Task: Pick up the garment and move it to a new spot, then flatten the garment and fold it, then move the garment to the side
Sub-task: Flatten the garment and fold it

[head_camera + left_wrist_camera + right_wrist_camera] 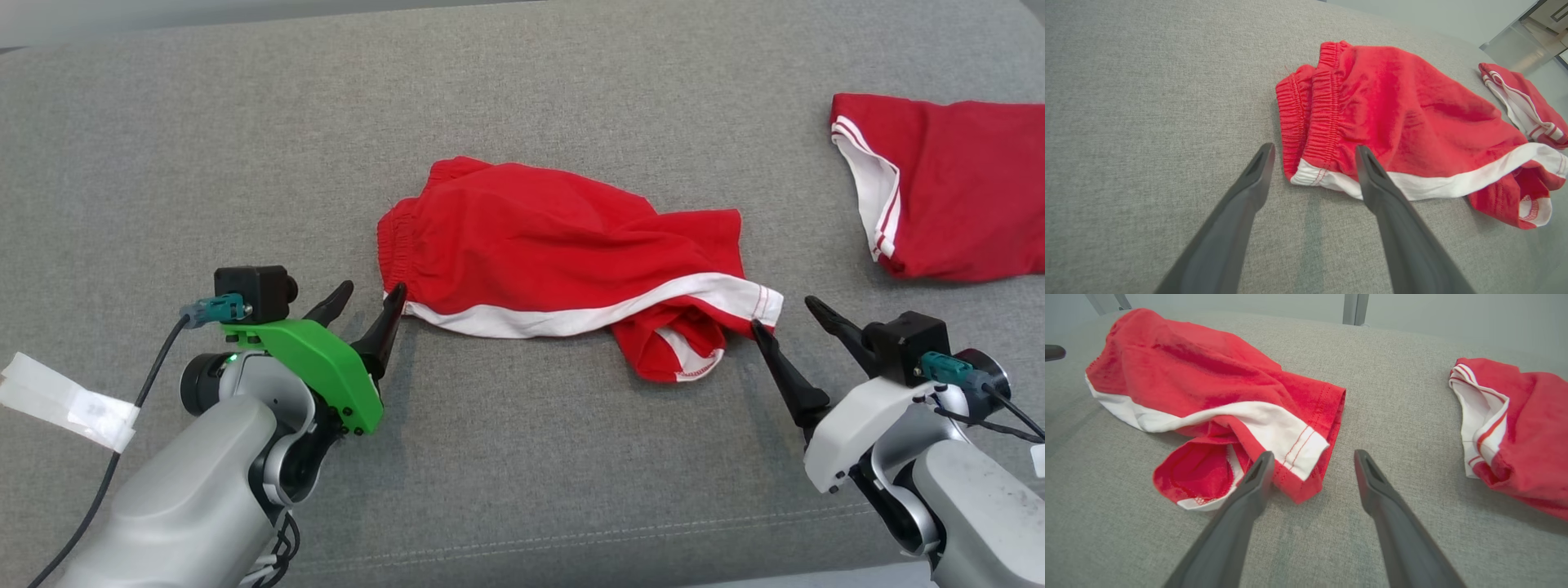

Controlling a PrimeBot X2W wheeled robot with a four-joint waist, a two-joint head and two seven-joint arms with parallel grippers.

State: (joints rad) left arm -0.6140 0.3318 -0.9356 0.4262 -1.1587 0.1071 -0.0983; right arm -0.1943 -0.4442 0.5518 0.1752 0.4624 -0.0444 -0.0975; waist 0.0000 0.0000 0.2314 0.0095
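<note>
The red shorts [563, 245] lay crumpled at the centre of the head view on the grey cushion [204, 147]. Their long axis ran left to right across the frame. The gathered waistband [400, 237] was at the left end and the leg hems [739, 245] at the right. A white stripe [588, 314] ran along the lower edge, the edge facing both arms.

The left gripper [372, 287] sat at the lower left with its fingers spread and holding nothing. Its tips pointed up the frame, just beside the waistband's lower corner. In the left wrist view that corner lay between the two fingers, a little ahead of the tips.

The right gripper [782, 313] sat at the lower right, also spread and empty. One fingertip was against or just beside the white-banded hem corner; whether it touched could not be told.

Each arm was therefore nearest to its own end of the shorts, and the cloth lay between them. I judged that a two-handed pinch and lift would turn on each gripper moving a short way up the frame onto its corner.

A second red garment [955, 196] lay well apart at the upper right
</note>
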